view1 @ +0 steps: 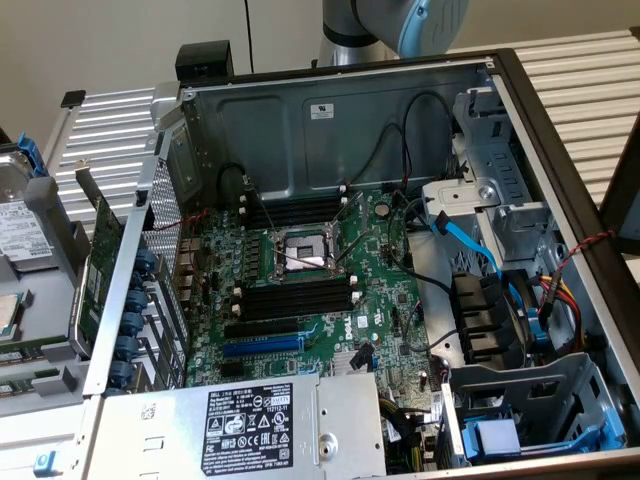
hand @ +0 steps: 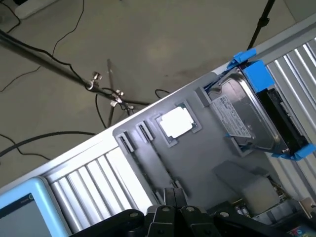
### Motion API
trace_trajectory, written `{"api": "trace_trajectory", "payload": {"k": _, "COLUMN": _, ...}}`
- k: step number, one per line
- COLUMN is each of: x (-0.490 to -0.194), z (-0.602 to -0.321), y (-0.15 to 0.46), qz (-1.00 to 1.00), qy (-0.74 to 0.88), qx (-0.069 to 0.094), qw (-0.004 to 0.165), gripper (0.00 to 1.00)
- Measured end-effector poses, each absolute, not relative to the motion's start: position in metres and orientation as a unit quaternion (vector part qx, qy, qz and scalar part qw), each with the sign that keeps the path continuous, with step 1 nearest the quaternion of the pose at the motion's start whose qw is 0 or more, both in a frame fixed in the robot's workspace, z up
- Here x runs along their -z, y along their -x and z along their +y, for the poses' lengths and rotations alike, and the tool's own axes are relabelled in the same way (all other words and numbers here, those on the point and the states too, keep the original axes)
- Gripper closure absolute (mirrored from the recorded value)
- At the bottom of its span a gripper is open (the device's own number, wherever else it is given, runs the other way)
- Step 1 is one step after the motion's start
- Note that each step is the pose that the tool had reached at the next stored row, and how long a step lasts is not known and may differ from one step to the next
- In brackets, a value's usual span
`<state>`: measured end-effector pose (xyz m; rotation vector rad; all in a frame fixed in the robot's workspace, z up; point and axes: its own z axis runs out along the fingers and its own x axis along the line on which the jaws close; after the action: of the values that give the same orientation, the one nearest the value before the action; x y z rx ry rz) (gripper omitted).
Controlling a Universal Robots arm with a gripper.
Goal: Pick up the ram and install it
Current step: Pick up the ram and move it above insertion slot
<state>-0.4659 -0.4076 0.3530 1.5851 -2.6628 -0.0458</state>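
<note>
the gripper (hand: 173,195) hangs over the parts tray (hand: 197,163) with its fingers pressed together on nothing. lowered like that, it would likely jab rather than straddle the ram (view1: 30,350), seemingly the thin green strip at the exterior view's left, or meet the wider expansion card (view1: 97,265). counted: one hard drive (hand: 247,118), one loose processor (hand: 175,122), two banks of memory slots (view1: 295,300).

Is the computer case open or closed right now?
Open: the computer case has no side panel on, so the motherboard lies exposed.
</note>
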Motion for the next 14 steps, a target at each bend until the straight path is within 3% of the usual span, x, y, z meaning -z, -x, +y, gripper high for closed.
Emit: {"api": "trace_trajectory", "payload": {"k": 14, "x": -0.3510, "z": -0.4076, "y": 0.4662, "qz": -0.787, "qy": -0.616, "qx": 0.011, "qw": 0.024, "gripper": 0.90}}
